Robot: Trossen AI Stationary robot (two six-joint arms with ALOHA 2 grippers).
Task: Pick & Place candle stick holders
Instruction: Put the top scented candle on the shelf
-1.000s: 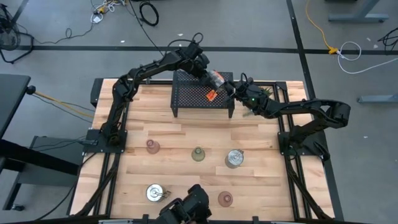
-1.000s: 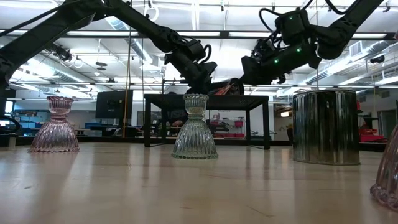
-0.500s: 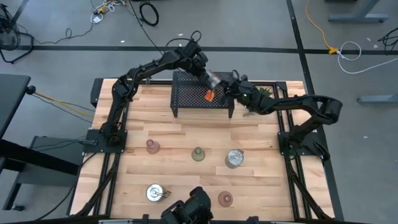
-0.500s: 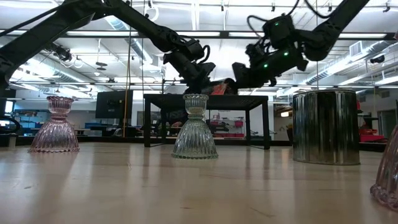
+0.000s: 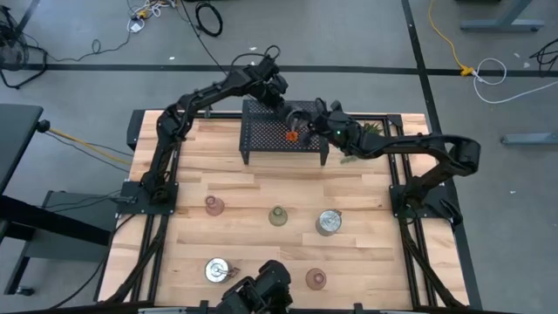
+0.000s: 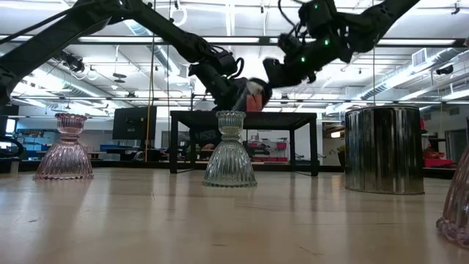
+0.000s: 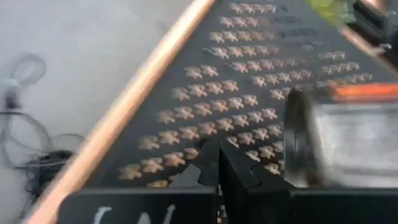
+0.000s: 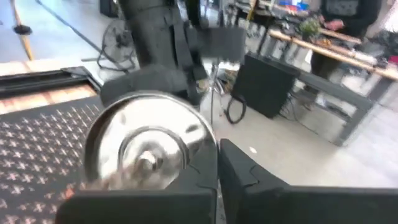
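Black mesh rack point(image 5: 281, 133) carries nothing set down yet; my left gripper point(image 5: 288, 103) and right gripper point(image 5: 316, 119) meet above it at the silver holder with the orange part point(image 5: 295, 125), can't tell whose fingers are gripping. Judging progress early: two silver holders point(image 5: 329, 222) point(image 5: 217, 270), green glass holder point(image 5: 277, 216), two pink holders point(image 5: 214, 205) point(image 5: 316, 279) sit on the table point(image 5: 227, 166).

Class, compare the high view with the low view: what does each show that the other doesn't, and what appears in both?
Only the high view shows the shiny silver round metal holder near the table's front edge, and the black mesh metal rack's perforated top.

Only the low view shows the room's ceiling lights and the ribbed sides of the pinkish glass holder.

Both show the olive-green glass holder, the tall silver metal holder, and both arms meeting above the rack.
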